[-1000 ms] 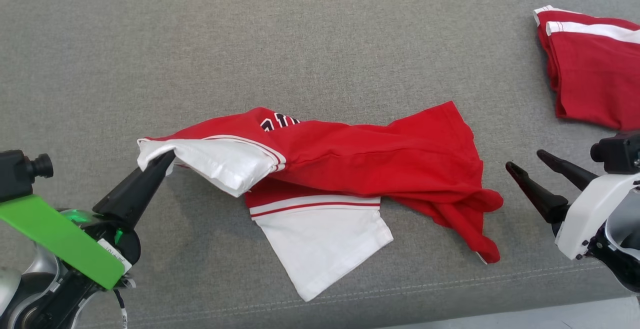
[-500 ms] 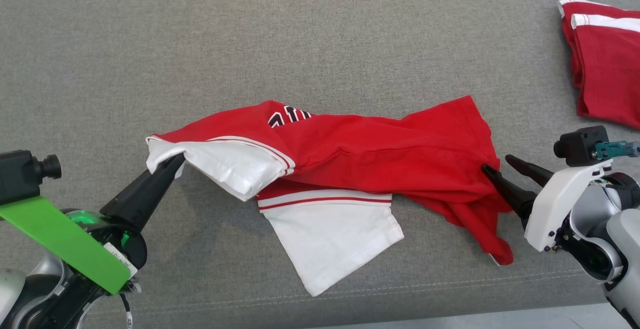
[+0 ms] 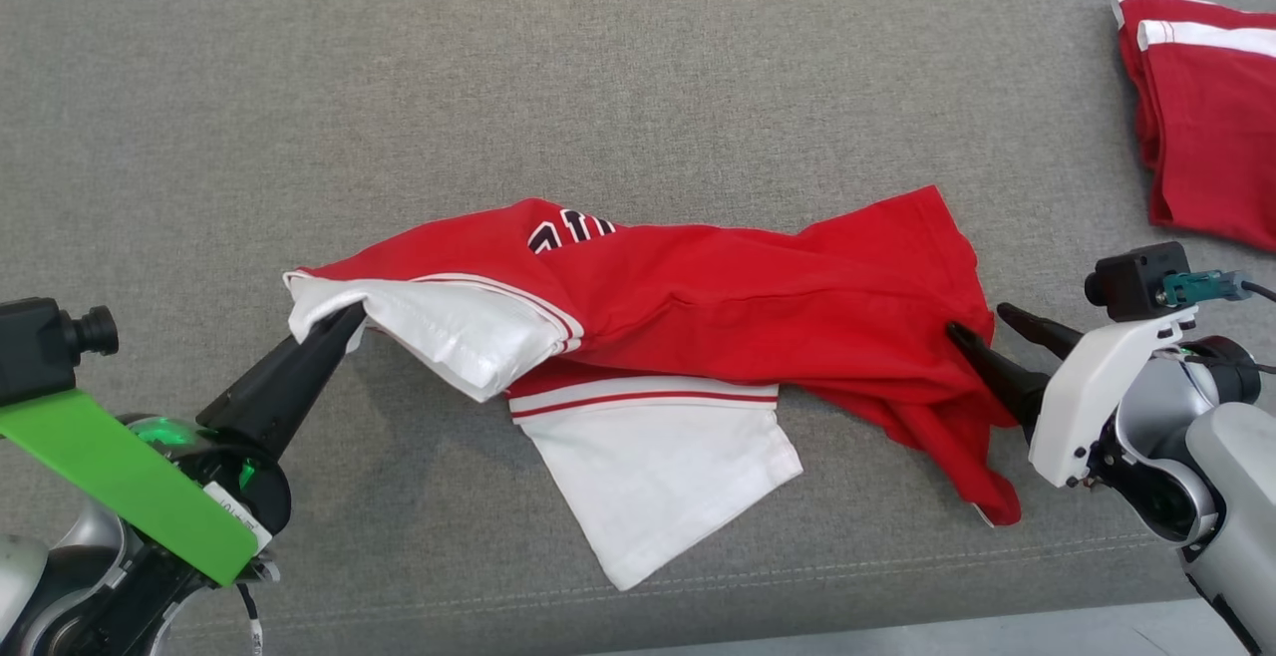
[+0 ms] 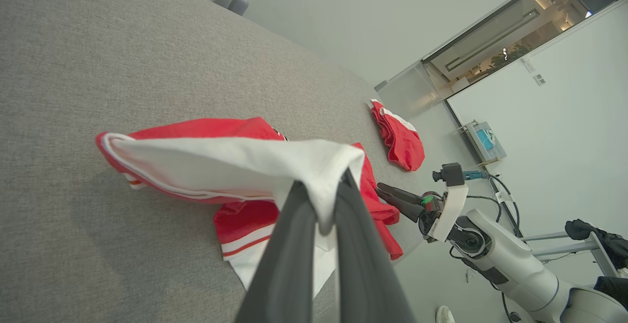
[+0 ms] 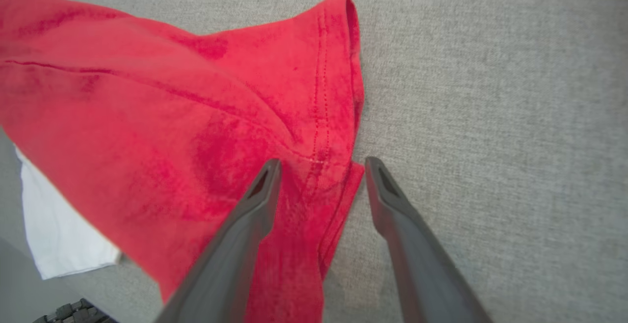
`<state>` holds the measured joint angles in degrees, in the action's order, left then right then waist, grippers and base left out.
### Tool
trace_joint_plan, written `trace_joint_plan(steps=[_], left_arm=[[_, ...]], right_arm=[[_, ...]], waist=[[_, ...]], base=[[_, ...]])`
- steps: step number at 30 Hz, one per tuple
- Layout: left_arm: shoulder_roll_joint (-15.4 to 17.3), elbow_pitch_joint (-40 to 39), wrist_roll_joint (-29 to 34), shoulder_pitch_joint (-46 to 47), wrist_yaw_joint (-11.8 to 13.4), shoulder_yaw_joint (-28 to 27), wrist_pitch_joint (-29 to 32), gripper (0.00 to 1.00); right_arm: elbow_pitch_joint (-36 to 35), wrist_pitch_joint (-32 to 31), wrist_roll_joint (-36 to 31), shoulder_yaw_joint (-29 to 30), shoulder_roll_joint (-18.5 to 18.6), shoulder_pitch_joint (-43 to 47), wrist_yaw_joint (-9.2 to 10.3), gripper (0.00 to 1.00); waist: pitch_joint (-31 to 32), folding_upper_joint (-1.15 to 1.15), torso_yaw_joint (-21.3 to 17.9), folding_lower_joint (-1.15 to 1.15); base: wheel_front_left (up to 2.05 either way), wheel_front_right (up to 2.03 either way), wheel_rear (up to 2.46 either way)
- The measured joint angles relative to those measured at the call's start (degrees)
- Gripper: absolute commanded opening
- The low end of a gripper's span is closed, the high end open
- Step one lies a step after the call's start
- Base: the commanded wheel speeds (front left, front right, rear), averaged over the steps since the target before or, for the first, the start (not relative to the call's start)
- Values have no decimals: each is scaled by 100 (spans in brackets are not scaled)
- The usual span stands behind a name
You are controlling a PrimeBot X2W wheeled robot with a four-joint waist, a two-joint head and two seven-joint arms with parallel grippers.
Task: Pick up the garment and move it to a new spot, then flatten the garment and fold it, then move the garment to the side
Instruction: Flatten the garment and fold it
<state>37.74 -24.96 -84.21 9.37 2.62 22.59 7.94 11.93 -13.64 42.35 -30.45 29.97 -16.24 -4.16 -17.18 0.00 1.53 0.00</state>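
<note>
The garment is a red shirt with white sleeves, crumpled across the middle of the grey surface. My left gripper is shut on the white sleeve edge at the garment's left end, holding it slightly lifted. At the garment's right end my right gripper stands open, its jaws straddling the red hem: one finger rests over the cloth, the other on the bare surface beside it. In the left wrist view the right gripper shows past the garment.
A second red garment with white stripes lies folded at the far right. The grey fabric surface stretches wide behind the shirt; its front edge runs close below.
My right gripper moved left to the red hem, and its jaws now straddle it. The camera shifted slightly. My left gripper kept its hold on the sleeve.
</note>
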Motion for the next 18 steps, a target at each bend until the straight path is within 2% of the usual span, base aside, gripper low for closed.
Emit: trace_joint_plan(steps=[12,18], left_arm=[[-1,-18,0,0,41,13,0,0],[-2,-19,0,0,41,13,0,0]], right_arm=[[400,32,-7,-107,-186,-264,-60,85],[531,59,-15,-168,-296,-369,-87,76]], waist=[[-17,0,28,0],[-13,0,47,0]], base=[[0,0,0],[0,0,0]])
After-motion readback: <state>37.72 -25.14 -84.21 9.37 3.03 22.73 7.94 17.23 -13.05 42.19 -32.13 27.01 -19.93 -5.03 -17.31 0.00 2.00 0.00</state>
